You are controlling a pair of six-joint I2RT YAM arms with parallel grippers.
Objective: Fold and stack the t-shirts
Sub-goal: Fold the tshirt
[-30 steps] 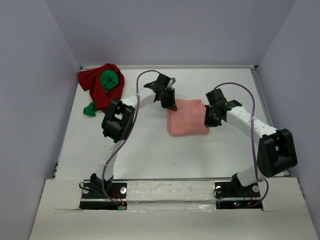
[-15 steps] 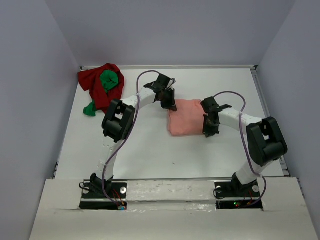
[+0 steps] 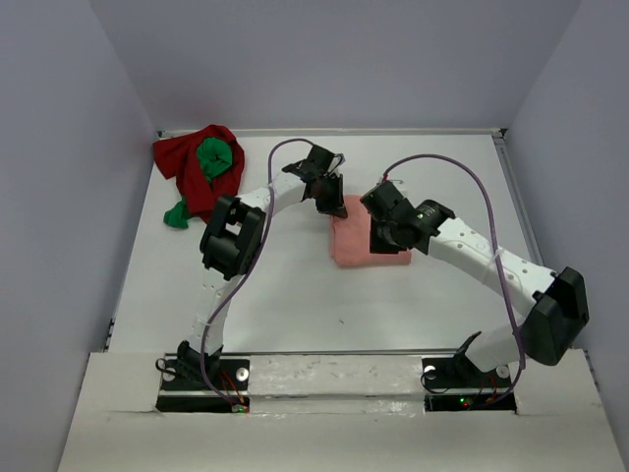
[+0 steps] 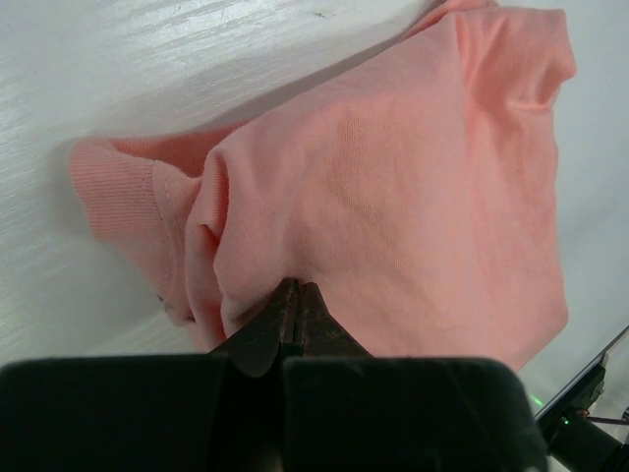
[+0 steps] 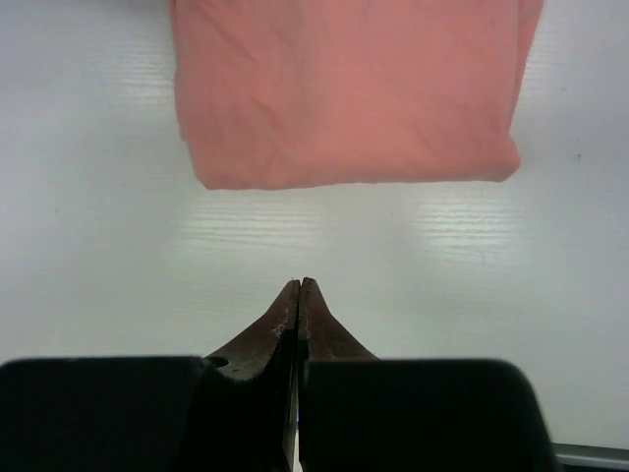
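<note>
Two closed pincers attend the folded salmon-pink t-shirt (image 3: 349, 248) at mid-table (image 3: 295, 295). The left gripper (image 4: 296, 293) presses its shut tips onto the cloth, probably pinning the fold. The right gripper (image 5: 299, 288), shut and empty, hovers just short of the shirt's edge. Heaped in the far-left corner, the dark red t-shirt (image 3: 187, 162) and green t-shirt (image 3: 214, 157) await folding. No writing is legible.

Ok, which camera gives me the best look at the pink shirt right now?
Left wrist: the salmon-pink shirt fills the frame, folds and ribbed edge clear, with the shut left gripper against it. Right wrist shows only one end, cropped at the top. The top view has it small, partly under the right gripper.
</note>
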